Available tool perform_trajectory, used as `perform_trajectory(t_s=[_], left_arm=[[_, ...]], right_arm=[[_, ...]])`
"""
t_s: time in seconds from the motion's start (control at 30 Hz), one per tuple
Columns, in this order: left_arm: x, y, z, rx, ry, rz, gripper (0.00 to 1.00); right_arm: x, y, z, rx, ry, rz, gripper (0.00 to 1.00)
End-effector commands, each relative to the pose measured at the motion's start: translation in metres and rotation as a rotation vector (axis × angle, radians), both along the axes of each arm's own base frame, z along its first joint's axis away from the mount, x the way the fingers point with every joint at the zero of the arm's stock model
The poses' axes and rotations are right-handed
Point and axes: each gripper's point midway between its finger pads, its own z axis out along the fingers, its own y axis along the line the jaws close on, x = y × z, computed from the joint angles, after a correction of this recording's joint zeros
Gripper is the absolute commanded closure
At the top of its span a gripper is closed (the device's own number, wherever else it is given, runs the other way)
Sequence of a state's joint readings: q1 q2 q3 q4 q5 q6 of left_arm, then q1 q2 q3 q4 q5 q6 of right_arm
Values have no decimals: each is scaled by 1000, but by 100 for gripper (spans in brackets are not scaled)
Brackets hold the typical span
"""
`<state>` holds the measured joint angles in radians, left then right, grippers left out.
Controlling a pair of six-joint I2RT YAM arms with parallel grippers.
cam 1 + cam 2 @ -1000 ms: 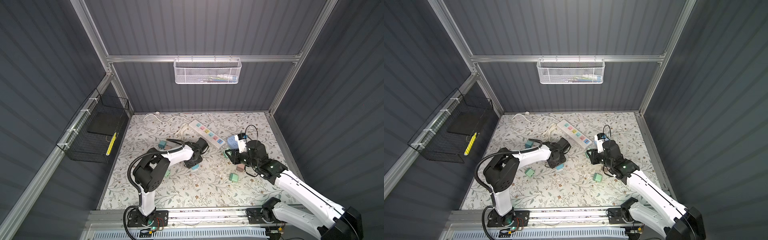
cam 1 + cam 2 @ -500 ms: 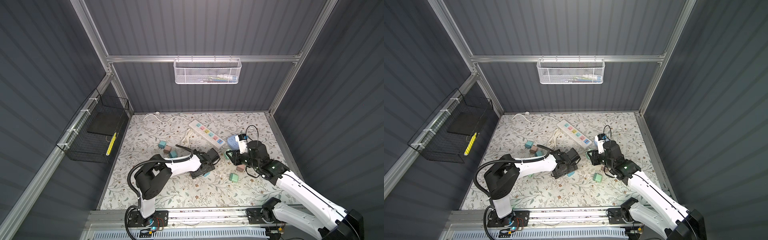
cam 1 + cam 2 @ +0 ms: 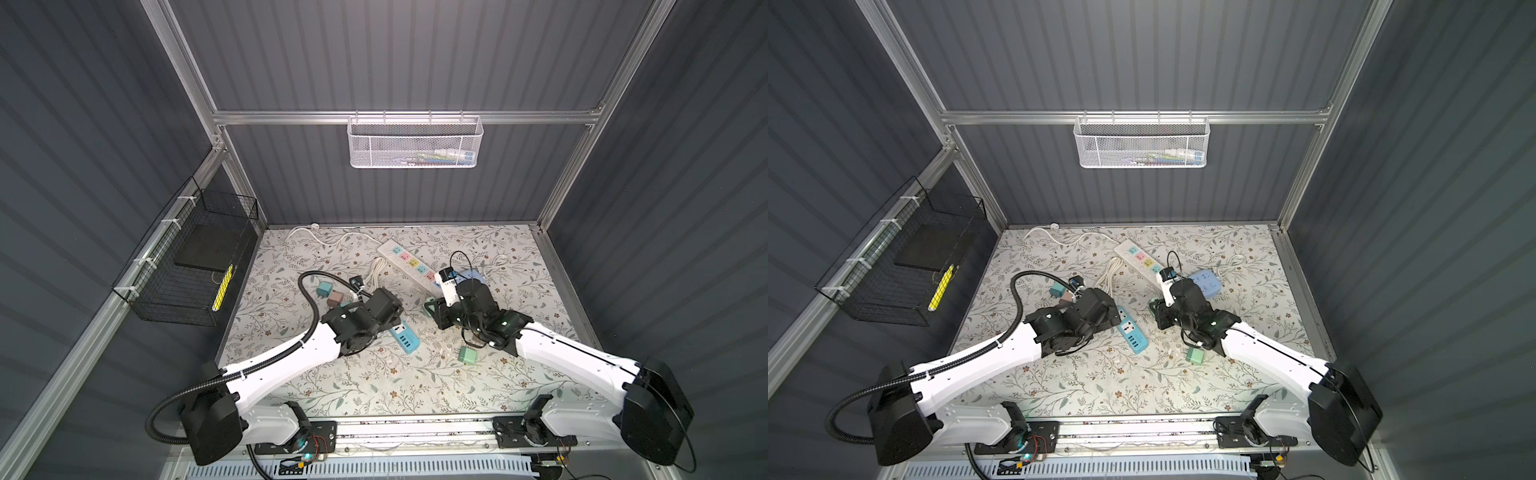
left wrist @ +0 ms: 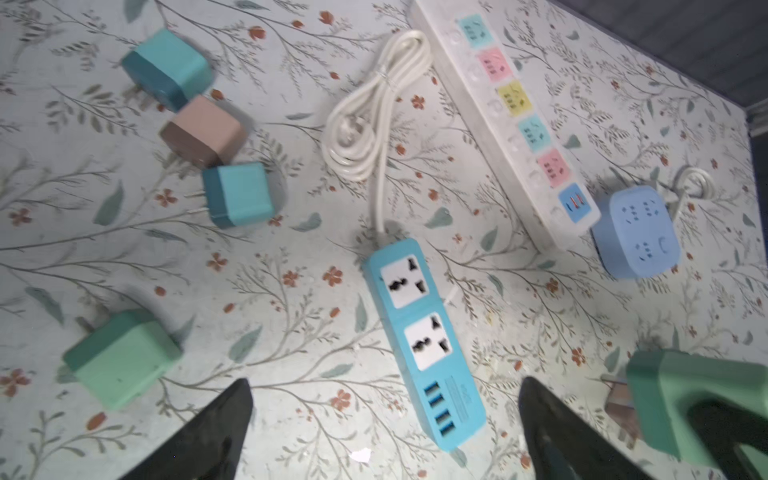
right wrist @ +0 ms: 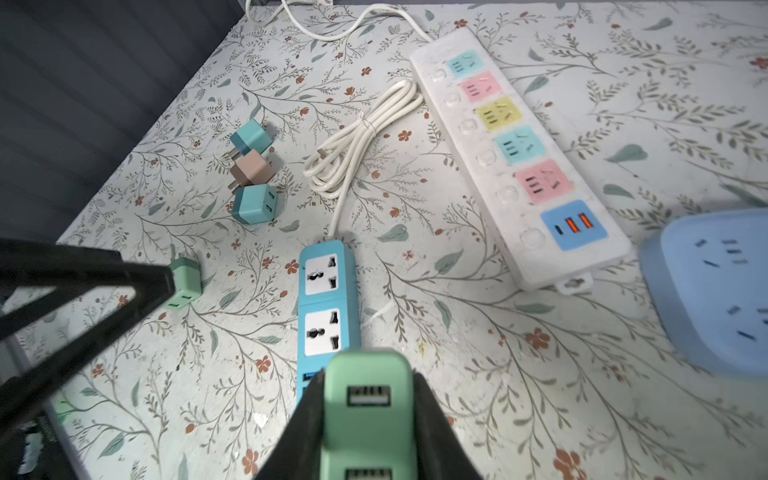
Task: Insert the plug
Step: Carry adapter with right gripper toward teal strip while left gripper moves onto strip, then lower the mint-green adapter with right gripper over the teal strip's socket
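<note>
My right gripper [image 5: 368, 386] is shut on a green plug [image 5: 368, 411], whose USB ports face the wrist camera. It hovers just short of the near end of the blue power strip [image 5: 328, 299], which lies flat on the table. In the left wrist view the same plug [image 4: 681, 399] shows its prongs pointing toward the strip [image 4: 419, 332]. My left gripper [image 4: 384, 386] is open and holds nothing, with the strip's USB end between its fingers. In both top views the two grippers face each other across the strip [image 3: 405, 338] [image 3: 1131, 334].
A white power strip [image 5: 519, 166] and a light-blue cube socket [image 5: 706, 291] lie behind. A coiled white cable [image 4: 370, 133] runs from the blue strip. Loose plugs lie around: teal [image 4: 166, 66], brown [image 4: 203, 133], teal [image 4: 239, 195], green [image 4: 120, 357], green [image 3: 467, 355].
My left gripper has opened, and its arm has swung lower toward the front. The blue strip has shifted slightly right. The right arm has moved left, toward the blue strip.
</note>
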<state>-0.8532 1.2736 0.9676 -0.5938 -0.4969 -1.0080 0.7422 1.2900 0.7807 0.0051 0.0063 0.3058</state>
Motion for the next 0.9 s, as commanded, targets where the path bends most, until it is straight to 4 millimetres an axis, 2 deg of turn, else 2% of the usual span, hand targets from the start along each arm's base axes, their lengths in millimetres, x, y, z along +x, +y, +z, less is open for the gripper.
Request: perform_trajectory(t_s=[0.0,0.2,0.33,0.47,0.7,0.87], left_arm=[[1,36,-20,70,37,11,0],[-6,57,-16,99,2,30,0],[-11,57,-25,64,10,26,0],[-12,58,-25,28,-20,37,0],[-8,57,-17,46,-38,23,0],[-6,56,-16,53,-40,18,0]], right_arm=[[21,27,17,22,-169,14,81],[31,66,-20,-48,-134,91,82],[35,84,-35,-45,-132,110,82],[43,92,-38,-33,-151,108,82],[48,103,-58,-58,-120,133,82],[46,99,-69,-88,-101,124,82]])
